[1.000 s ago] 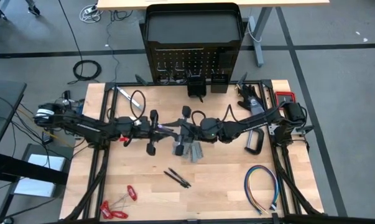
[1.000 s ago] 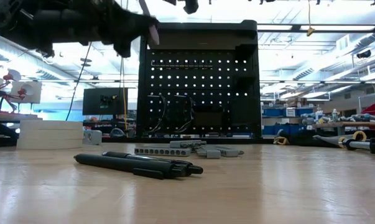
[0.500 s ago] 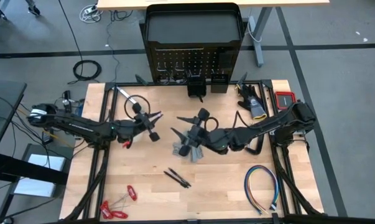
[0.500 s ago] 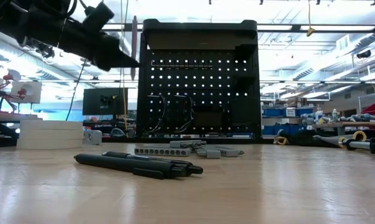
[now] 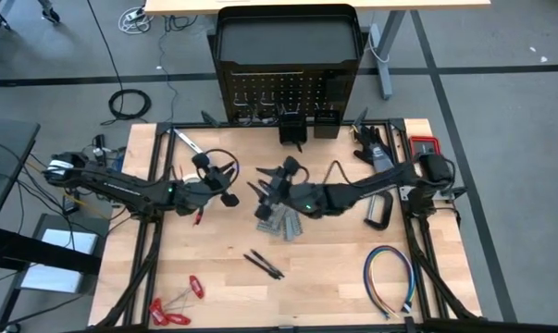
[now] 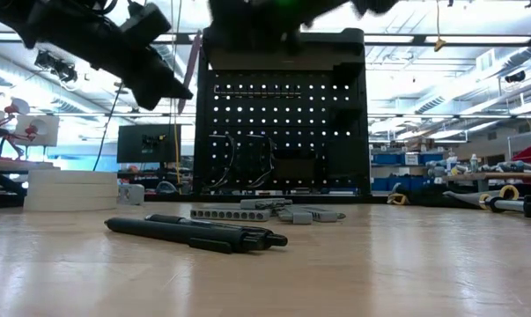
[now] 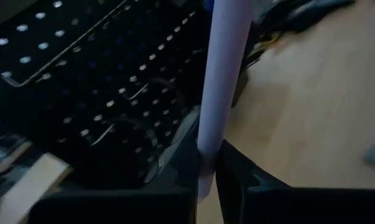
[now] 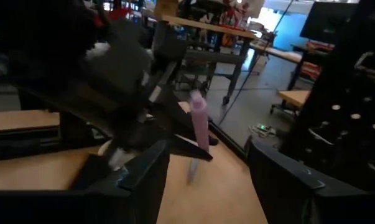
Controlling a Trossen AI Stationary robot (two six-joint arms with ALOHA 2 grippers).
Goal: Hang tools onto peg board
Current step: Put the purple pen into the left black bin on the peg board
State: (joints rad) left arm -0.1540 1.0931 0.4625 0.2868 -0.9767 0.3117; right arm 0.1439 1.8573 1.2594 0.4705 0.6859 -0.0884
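Observation:
My left gripper [image 5: 228,180] hangs above the table's middle left, shut on a slim pale lilac rod-shaped tool [image 6: 192,63]. The tool also shows in the left wrist view [image 7: 221,74] and the right wrist view [image 8: 198,124]. My right gripper [image 5: 265,188] is just to its right, facing it, open [image 8: 209,180] and touching nothing. The peg board [image 5: 288,92] stands upright at the far edge. Grey metal pieces [image 5: 279,225] and dark pens [image 5: 263,265] lie flat on the table below the grippers. My left gripper pinches the lilac tool near its lower end [image 7: 206,165] between its two fingers. The fingers reach out roughly level and lie across the tool. The tool stands up out of the fingers, tilted a little off upright, lifted clear of the table.
A black C-clamp [image 5: 380,213], a multicoloured wire loop [image 5: 390,277] and a small red case [image 5: 425,145] lie at the right. Red-handled tools [image 5: 177,305] lie near left. A silver bar [image 5: 181,141] and a black cable loop [image 5: 218,159] lie far left. White rolls [image 6: 71,189] stand at the left.
The two grippers were together over the table's middle. My right gripper has opened and let go of the lilac tool. It pulled back toward the right, then came left again. My left gripper has drawn left with the tool and rolled, bringing the tool nearly upright.

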